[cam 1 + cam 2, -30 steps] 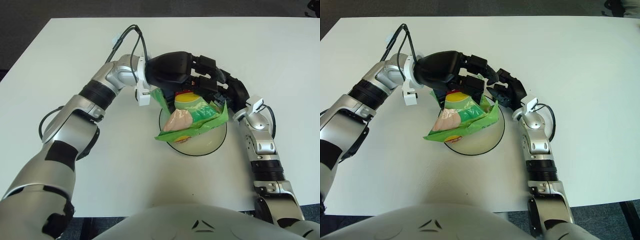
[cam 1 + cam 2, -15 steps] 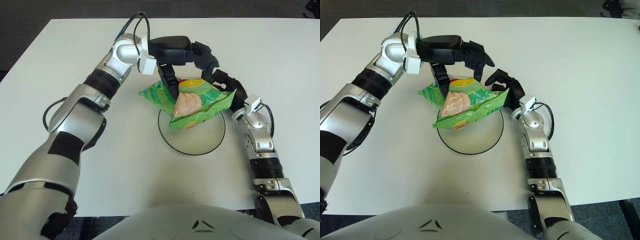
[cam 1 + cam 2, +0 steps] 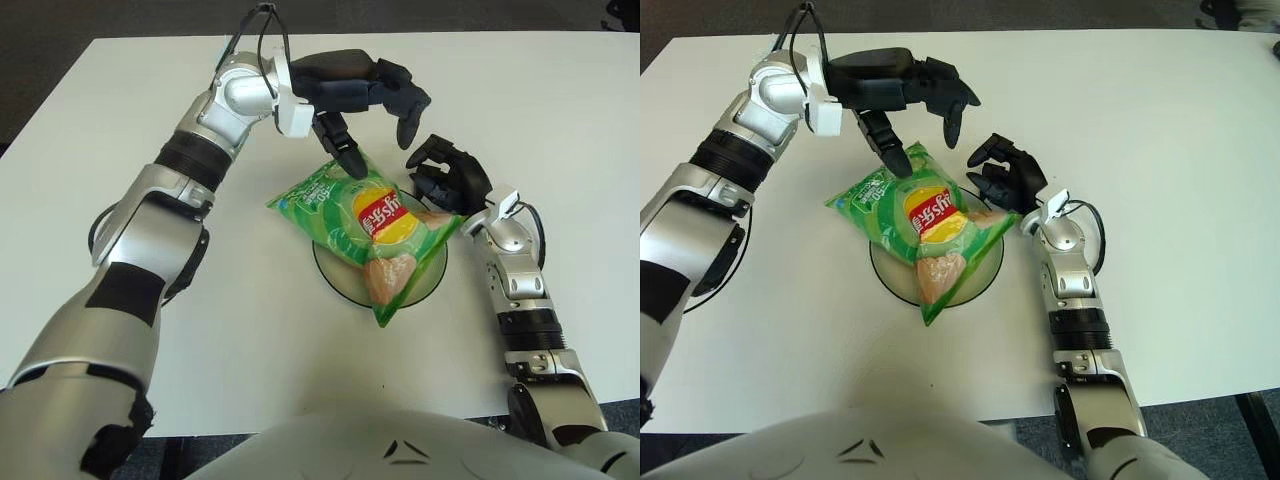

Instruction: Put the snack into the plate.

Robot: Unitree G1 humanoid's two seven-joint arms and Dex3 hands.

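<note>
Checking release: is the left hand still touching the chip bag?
Cannot tell. In the left eye view the left hand hangs open above the chip bag, one fingertip overlapping its far edge; no plain gap shows.

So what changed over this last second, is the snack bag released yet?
Yes. The left hand let go of the snack bag and lifted back, fingers spread. The right hand also came off it and now sits by the plate's right rim. The bag dropped flat, label up, across the plate, overhanging it. Plate stayed put.
</note>
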